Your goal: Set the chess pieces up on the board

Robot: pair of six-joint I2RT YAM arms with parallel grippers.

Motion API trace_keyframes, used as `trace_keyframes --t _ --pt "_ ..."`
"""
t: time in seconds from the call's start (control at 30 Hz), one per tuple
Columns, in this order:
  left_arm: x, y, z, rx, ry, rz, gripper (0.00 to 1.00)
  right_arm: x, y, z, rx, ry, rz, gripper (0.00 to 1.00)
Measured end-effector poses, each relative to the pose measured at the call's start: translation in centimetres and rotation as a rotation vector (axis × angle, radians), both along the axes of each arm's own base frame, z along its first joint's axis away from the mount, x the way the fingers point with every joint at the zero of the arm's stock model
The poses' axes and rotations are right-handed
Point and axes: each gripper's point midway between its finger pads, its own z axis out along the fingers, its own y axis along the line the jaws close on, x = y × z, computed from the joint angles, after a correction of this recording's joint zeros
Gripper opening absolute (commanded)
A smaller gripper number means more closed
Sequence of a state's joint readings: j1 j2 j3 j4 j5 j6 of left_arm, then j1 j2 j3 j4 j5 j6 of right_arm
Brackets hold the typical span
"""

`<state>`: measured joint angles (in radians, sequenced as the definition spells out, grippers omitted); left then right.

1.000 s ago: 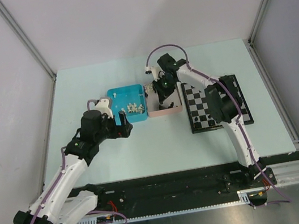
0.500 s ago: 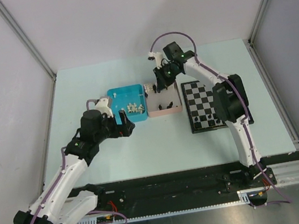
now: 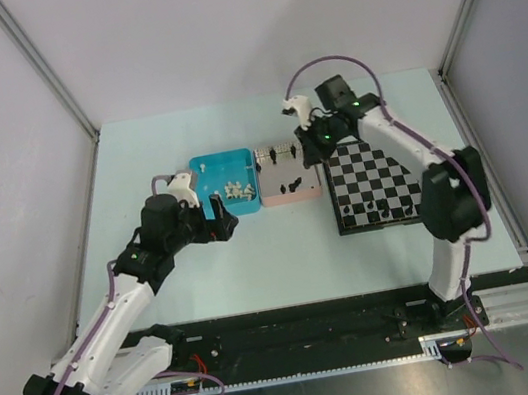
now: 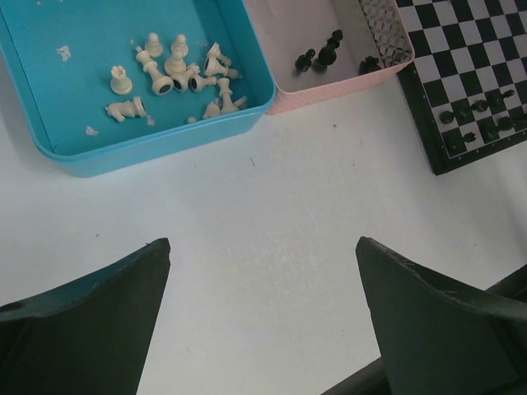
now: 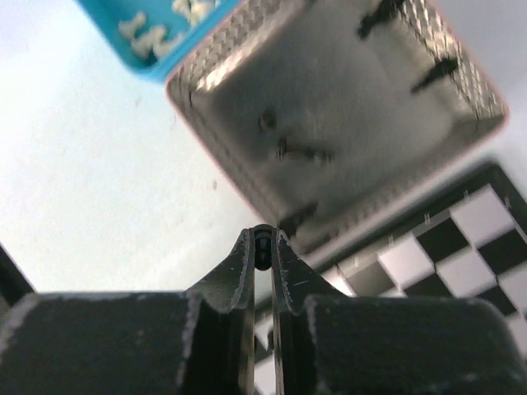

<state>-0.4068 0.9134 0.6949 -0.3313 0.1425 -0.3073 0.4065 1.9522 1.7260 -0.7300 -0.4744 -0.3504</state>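
Right gripper (image 3: 313, 143) swung toward board (image 3: 380, 166), pinching tiny black piece (image 5: 262, 240); left gripper (image 4: 262, 243) splayed wide.

A blue tray (image 3: 223, 167) and a pink tray (image 3: 281, 176) sit touching on a pale green table (image 3: 284, 255), pink at blue's three o'clock.

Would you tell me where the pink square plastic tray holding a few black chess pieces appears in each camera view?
Top external: the pink square plastic tray lies at centre, left of the chequered chessboard.
Left wrist: the tray is at top centre-right.
Right wrist: the tray fills the upper middle, beyond the right gripper.
Shared landmark: the blue square plastic tray of white pieces lies beside it in every view.
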Motion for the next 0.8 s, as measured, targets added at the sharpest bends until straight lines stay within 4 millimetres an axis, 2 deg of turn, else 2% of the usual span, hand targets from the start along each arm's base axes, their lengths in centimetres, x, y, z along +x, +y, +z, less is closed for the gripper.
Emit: trace_keyframes --t 0.13,0.23,0.37,0.47,0.6,0.8 --pt "0.1 0.2 0.1 0.023 -0.018 -0.014 1.0 -2.9 -4.7 2.2 -0.023 -0.044 -0.025 0.06" --pt "0.3 0.4 -0.1 0.057 -0.032 -0.026 1.0 -3.6 -9.5 2.5 -0.041 -0.051 -0.11 0.06" --pt "0.9 0.8 -0.2 0.107 -0.048 -0.029 1.0 -4.4 -15.7 0.7 -0.1 -0.011 -0.256 0.07" --pt "1.1 1.3 -0.4 0.14 -0.055 -0.026 1.0 -5.6 -19.3 -1.9 -0.162 0.045 -0.349 0.08" --pt "1.1 1.8 -0.2 0.161 -0.073 -0.016 1.0 -7.1 -21.6 -4.4 -0.218 0.108 -0.41 0.09" --pt "0.9 2.0 1.1 0.149 -0.118 -0.005 1.0 -7.5 -22.6 -5.8 -0.252 0.122 -0.45 0.1"
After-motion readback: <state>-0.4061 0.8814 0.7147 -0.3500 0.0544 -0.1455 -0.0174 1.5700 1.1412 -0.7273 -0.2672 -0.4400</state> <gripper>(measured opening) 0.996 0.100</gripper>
